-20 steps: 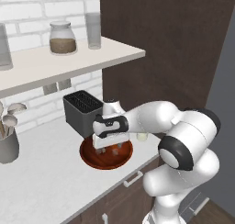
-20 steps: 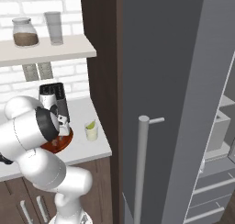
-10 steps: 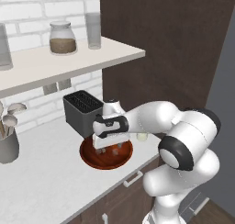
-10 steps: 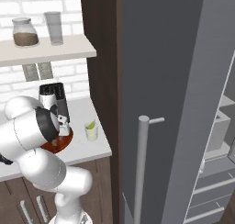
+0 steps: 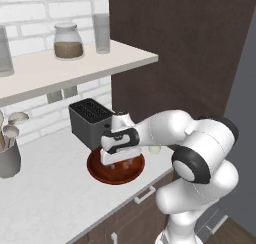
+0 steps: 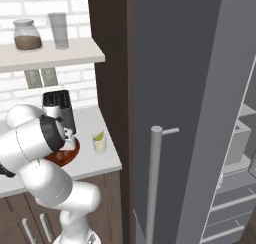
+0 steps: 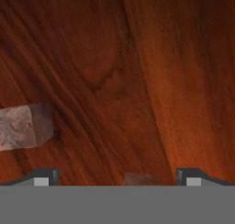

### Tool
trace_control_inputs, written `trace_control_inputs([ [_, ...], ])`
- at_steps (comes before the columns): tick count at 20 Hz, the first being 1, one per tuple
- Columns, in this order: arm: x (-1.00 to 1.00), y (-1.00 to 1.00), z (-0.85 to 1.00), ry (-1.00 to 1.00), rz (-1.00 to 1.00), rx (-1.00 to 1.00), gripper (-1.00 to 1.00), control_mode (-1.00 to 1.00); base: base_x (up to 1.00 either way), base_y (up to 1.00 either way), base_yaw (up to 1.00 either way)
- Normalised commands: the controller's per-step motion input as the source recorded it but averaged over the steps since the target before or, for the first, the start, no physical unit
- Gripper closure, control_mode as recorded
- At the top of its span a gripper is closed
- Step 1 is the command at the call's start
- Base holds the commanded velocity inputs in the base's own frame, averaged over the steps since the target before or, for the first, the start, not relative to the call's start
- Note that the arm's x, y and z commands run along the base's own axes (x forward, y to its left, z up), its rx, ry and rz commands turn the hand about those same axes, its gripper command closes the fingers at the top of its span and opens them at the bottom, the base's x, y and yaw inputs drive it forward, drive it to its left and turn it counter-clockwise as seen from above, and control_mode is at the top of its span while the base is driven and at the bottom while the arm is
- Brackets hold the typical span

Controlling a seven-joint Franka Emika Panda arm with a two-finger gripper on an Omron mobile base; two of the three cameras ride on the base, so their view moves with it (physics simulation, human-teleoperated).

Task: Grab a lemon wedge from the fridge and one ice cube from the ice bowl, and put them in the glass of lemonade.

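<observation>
The two-finger gripper (image 7: 117, 179) stands with its jaws at full spread and nothing between the pads. It hangs low inside the wide, shallow reddish-brown wooden ice bowl (image 7: 137, 58), tips nearly on the grain. Over the last second its opening has not changed but it has moved a little lower, so I judge it is still settling over the bowl and the pinch is still to come.

Just off its one fingertip, to the left in the hand view, lies a pale translucent ice cube (image 7: 22, 127), outside the jaws. A smaller greyish bit (image 7: 140, 178) sits between the tips at the frame's edge; I cannot tell whether it is ice. Taking the larger cube would probably call for a sideways shift first.

Out past the bowl's rim (image 5: 100, 176) stands a dark boxy toaster (image 5: 90, 119). On the other side is the small clear tumbler of pale lemonade (image 6: 100, 144) with the yellow-green lemon wedge (image 6: 99, 136) already at its top. Further out is the tall grey fridge (image 6: 200, 88).
</observation>
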Motion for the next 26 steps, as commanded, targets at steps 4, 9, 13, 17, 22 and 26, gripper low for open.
trace_control_inputs([
  [4, -0.29, 0.0, 0.0, -0.03, 0.0, 0.0, -1.0, -1.0, 0.0, 0.0, 0.0],
  [9, -0.04, 0.0, 0.0, -0.01, 0.0, 0.0, -1.0, -1.0, 0.0, 0.0, 0.0],
  [13, -0.07, 0.0, 0.0, 0.0, 0.0, 0.0, -1.0, -1.0, 0.0, 0.0, 0.0],
  [17, -0.2, 0.0, -0.05, 0.0, 0.0, 0.0, -1.0, -1.0, 0.0, 0.0, 0.0],
  [22, -0.14, 0.01, 0.0, -0.01, 0.0, 0.0, -1.0, -1.0, 0.0, 0.0, 0.0],
  [26, 0.0, 0.01, -0.08, 0.0, 0.0, 0.0, -1.0, -1.0, 0.0, 0.0, 0.0],
])
